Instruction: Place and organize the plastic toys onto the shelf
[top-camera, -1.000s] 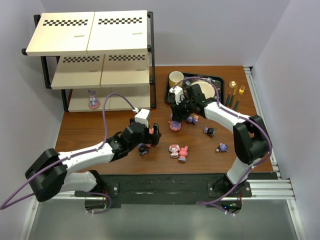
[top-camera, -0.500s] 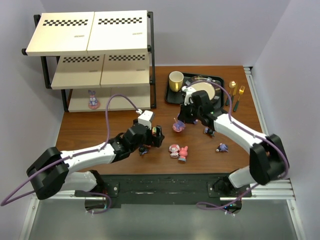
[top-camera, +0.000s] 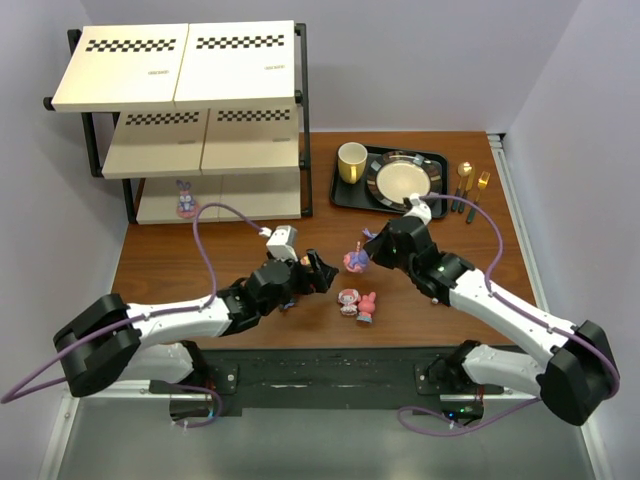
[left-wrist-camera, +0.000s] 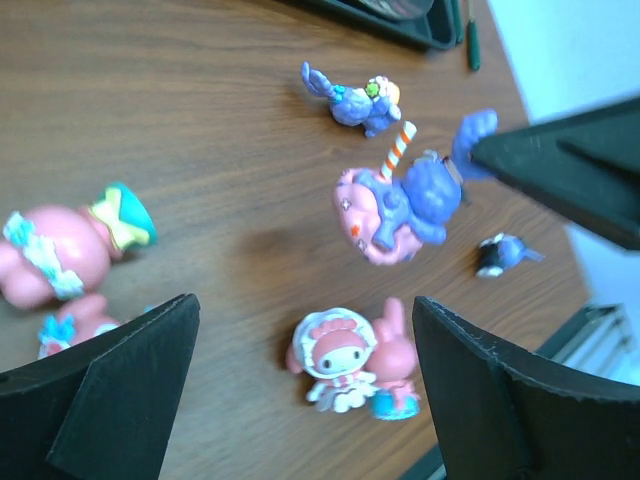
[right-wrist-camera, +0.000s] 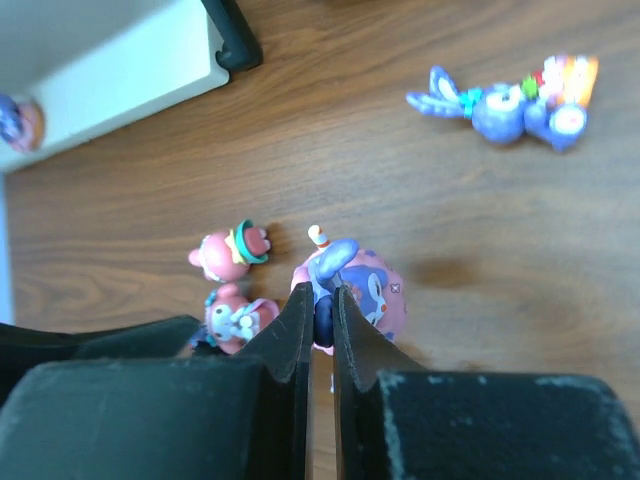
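Note:
My right gripper (top-camera: 367, 256) (right-wrist-camera: 322, 312) is shut on the ear of a purple bunny on a pink round base (top-camera: 355, 262) (right-wrist-camera: 368, 285) (left-wrist-camera: 395, 208), which hangs tilted well above the table. My left gripper (top-camera: 322, 272) (left-wrist-camera: 305, 390) stands open close to its left, with nothing between its fingers. Two pink toys (top-camera: 357, 303) (left-wrist-camera: 350, 358) lie on the wood ahead of it, and more pink ones (left-wrist-camera: 60, 255) (right-wrist-camera: 230, 250) lie nearby. A purple toy (right-wrist-camera: 510, 105) (left-wrist-camera: 358, 98) and a dark one (left-wrist-camera: 503, 254) lie further off. The shelf (top-camera: 180, 70) stands at the back left with one purple bunny (top-camera: 185, 200) on its bottom board.
A black tray (top-camera: 345, 190) with a plate sits at the back right, with a yellow mug (top-camera: 351, 160) on its left end. Gold cutlery (top-camera: 470, 185) lies right of the tray. Walls close in the table on the left and right.
My right gripper shut on the purple bunny's ear and carried it slightly toward the front, its elbow swinging out to the right. My left gripper moved a little right.

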